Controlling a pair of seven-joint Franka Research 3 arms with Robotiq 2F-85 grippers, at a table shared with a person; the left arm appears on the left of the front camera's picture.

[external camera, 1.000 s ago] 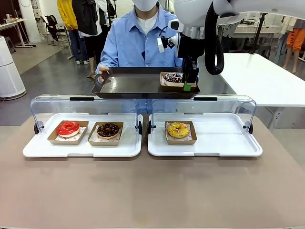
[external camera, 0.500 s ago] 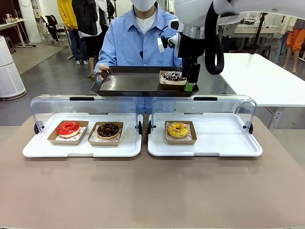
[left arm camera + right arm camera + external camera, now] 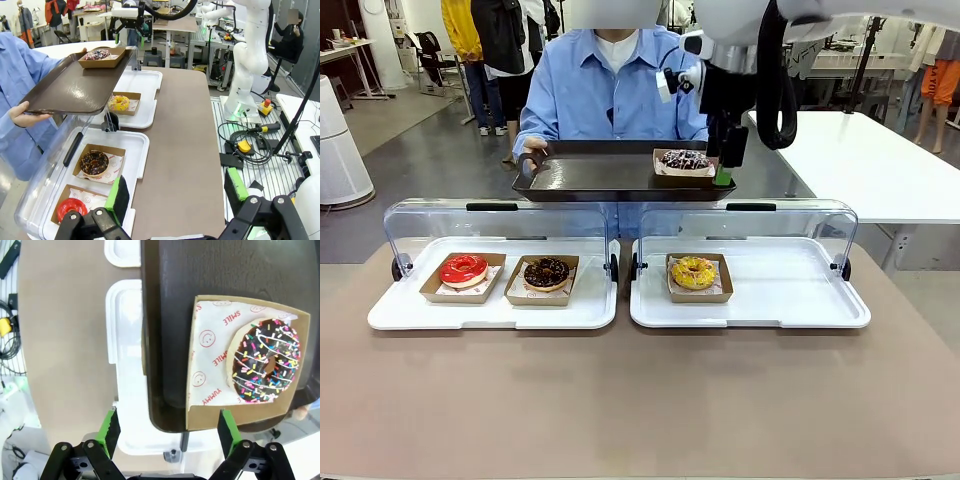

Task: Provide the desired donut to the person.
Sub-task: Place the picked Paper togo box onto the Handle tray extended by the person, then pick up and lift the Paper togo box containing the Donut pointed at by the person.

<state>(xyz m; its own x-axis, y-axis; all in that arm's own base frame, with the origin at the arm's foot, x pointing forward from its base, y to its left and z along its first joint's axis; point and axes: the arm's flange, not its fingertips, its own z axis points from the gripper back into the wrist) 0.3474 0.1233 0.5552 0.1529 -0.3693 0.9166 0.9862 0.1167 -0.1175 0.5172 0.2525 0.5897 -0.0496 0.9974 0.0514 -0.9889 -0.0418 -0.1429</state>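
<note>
Paper under donut reads SMILE, YUMMY.

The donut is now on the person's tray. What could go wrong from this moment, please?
1. The box with the sprinkled donut sits close to the edge of the tray; a bump might push it off.
2. The open right gripper hangs near this box, so pulling back carelessly could clip the box or the tray.
3. The person's hand grips the tray at the end opposite the donut, so the tray might tilt.
</note>
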